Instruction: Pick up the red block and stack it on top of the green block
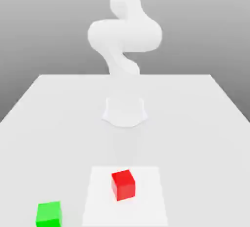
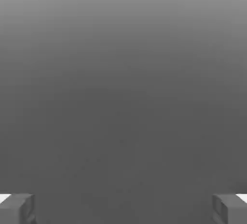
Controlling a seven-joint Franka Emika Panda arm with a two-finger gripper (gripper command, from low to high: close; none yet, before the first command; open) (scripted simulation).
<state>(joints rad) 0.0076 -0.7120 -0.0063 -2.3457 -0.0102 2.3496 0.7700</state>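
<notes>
Green block [image 1: 49, 214] sits nearest, at the table [image 1: 205, 123] front edge; red block [image 1: 122, 184] near it toward the exterior view's right. Gripper [image 2: 123, 207] fingers [image 2: 17, 207] spread apart, nothing between. Advice: descend centred, squared to red faces.

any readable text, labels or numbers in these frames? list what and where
None. No text, label, brand, number or sign can be read in the exterior view or the hand view.
The red block, green block, white table and white arm all have plain, unmarked surfaces.
The claw fingertips are plain grey.
</notes>
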